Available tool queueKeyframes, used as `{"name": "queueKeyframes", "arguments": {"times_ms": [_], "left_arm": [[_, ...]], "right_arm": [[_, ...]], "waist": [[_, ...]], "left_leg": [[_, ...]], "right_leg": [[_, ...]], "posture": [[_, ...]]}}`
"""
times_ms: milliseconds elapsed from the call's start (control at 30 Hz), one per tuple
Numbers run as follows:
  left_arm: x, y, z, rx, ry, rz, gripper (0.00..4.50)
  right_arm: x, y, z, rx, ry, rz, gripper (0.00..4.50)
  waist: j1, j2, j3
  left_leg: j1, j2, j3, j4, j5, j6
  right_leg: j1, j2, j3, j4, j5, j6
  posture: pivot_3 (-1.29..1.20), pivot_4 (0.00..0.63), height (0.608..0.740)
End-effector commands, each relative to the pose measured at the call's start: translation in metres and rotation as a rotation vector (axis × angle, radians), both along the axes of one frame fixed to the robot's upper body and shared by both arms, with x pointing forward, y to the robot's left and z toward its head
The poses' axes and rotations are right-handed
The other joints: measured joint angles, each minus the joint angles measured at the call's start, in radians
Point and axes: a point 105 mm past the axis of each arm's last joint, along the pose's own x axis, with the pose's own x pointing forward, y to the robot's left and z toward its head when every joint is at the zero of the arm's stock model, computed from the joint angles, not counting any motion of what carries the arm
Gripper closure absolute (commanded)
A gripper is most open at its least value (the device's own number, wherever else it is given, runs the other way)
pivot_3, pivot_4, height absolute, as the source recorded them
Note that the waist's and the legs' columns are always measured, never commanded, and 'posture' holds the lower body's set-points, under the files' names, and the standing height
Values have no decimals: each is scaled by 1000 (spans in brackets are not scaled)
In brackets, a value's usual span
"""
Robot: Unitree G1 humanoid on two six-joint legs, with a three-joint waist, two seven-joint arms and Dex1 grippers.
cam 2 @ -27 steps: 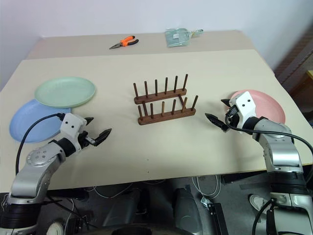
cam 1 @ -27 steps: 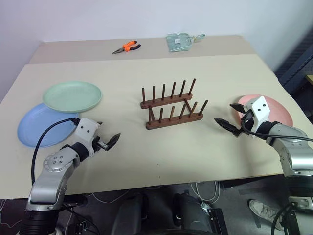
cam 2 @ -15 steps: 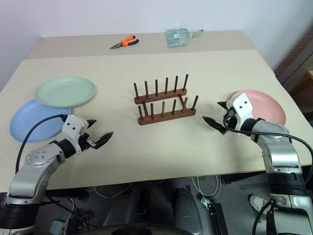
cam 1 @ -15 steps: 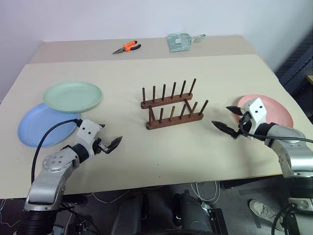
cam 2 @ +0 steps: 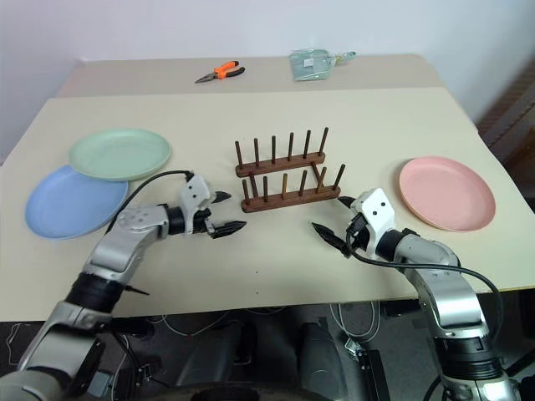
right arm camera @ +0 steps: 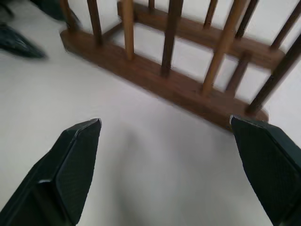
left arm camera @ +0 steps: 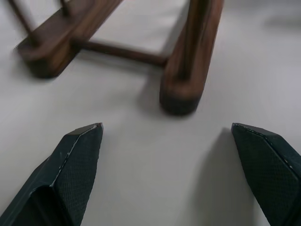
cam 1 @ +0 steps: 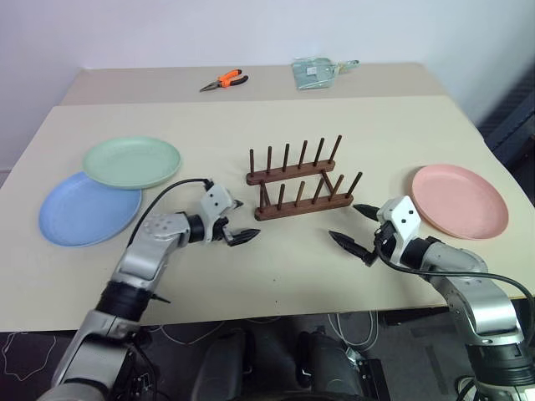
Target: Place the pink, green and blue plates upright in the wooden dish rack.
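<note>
Wooden dish rack (cam 1: 301,182) mid-table, rails running left to right, right end angled slightly away, pegs upright, nothing in it. Left gripper (cam 1: 236,225) just beside its left end, fingers spread wide, holding nothing. Right gripper (cam 1: 358,226) near its right end, fingers likewise apart. Pink plate (cam 1: 459,200) flat at right; green plate (cam 1: 132,161) overlapping blue plate (cam 1: 88,209) at left.

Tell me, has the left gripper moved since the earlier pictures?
Yes. The left gripper has moved toward the wooden dish rack, away from the blue plate, and is open.
</note>
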Motion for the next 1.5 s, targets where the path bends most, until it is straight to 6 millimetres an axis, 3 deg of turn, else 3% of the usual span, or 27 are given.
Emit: {"name": "queueKeyframes", "arguments": {"times_ms": [33,67,167,333,367,633,733,800,1000,1067,1133,1233,1400,1500], "left_arm": [[5,-19,-11,7,15,-29,0],[5,-25,-13,-1,19,-39,0],[2,-31,-19,-15,32,-50,1210],[-7,-32,-21,3,6,-99,3617],[-9,-33,-21,12,-3,-113,3735],[-32,-37,-18,124,-114,-360,3726],[-28,-33,-18,152,-111,-400,3726],[-19,-27,-17,146,-69,-377,2629],[-14,-5,-23,165,-24,-285,51],[-16,4,-23,156,-7,-248,51],[-22,11,-20,113,28,-222,0],[-38,16,-14,65,84,-218,909],[-66,-1,-14,50,137,-274,3360],[-69,-18,-14,15,139,-267,3360]], "right_arm": [[-3,2,9,5,-38,-7,27],[-2,1,9,-1,-40,-11,27],[-1,-1,10,-10,-49,-21,0],[0,-5,9,-34,-50,-29,0],[-1,-6,9,-40,-49,-31,0],[-11,-41,4,-120,-6,-101,0],[-17,-53,1,-151,16,-122,0],[-21,-58,-3,-175,29,-128,0],[-22,-54,-5,-184,34,-109,0],[-21,-51,-6,-195,37,-88,0],[-20,-47,-8,-193,47,-63,531],[-22,-37,-11,-180,67,-16,1809],[-19,-26,-20,-179,85,13,4446],[-12,-26,-26,-212,84,-11,4446]], "waist": [[1,0,0],[1,0,0],[-1,0,0],[-2,0,-1],[-2,1,-1],[-1,1,-1],[0,1,-1],[0,1,-1],[-8,2,-2],[-11,2,-2],[-12,2,-2],[-14,2,-2],[-6,3,-2],[2,3,-2]], "left_leg": [[0,0,0,0,0,0],[0,0,0,1,1,2],[0,0,0,1,1,4],[0,0,0,1,0,5],[0,0,0,1,0,5],[0,0,0,1,0,5],[0,0,0,1,0,5],[0,0,0,1,0,5],[1,0,0,2,0,6],[1,1,0,2,0,6],[1,1,0,2,0,6],[1,1,0,2,0,6],[1,1,0,2,0,6],[1,1,-1,3,-1,6]], "right_leg": [[0,0,0,0,0,0],[0,0,0,0,0,0],[1,0,0,0,0,0],[1,0,0,0,0,0],[1,0,0,0,0,0],[1,0,0,0,0,0],[1,0,0,0,0,0],[2,0,0,0,0,0],[2,1,0,0,0,0],[2,1,0,0,0,1],[2,1,0,0,0,1],[2,1,0,1,0,0],[2,0,0,0,-2,-3],[2,0,0,-1,-2,-3]], "posture": [[0,150,740],[0,150,740],[0,150,740],[0,150,740],[0,150,740],[0,150,740],[0,150,740],[0,150,740],[0,150,740],[0,150,740],[0,150,740],[0,150,740],[0,150,740],[0,150,740]]}}
